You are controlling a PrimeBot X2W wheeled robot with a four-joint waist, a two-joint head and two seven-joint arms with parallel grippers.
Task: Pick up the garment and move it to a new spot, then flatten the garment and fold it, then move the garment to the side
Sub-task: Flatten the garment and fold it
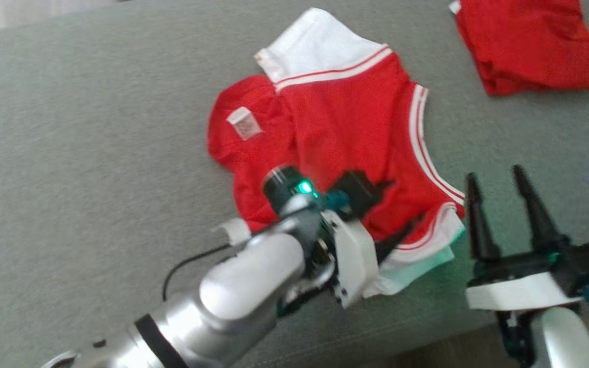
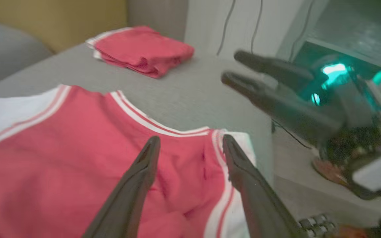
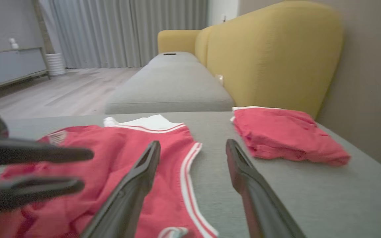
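Note:
The garment (image 1: 345, 117) is a red jersey with white trim and a white label, spread partly rumpled on the grey cushion (image 1: 69, 153). My left gripper (image 1: 402, 202) hovers over its near right corner, open, with nothing between the fingers. The left wrist view shows those fingers (image 2: 190, 140) apart above the red cloth (image 2: 61, 148) and its striped edge. My right gripper (image 1: 494, 174) stands open just right of the garment, off the cloth. From the right wrist, its fingers (image 3: 193, 143) straddle the jersey's (image 3: 111, 148) white-striped edge, with the left gripper (image 3: 84, 169) at the left.
A second red garment (image 1: 529, 41), folded, lies at the far right of the cushion (image 3: 286, 135). A yellow sofa back (image 3: 270, 49) rises behind it. The cushion's front edge runs close below both grippers. The right gripper (image 2: 232, 66) also appears in the left wrist view.

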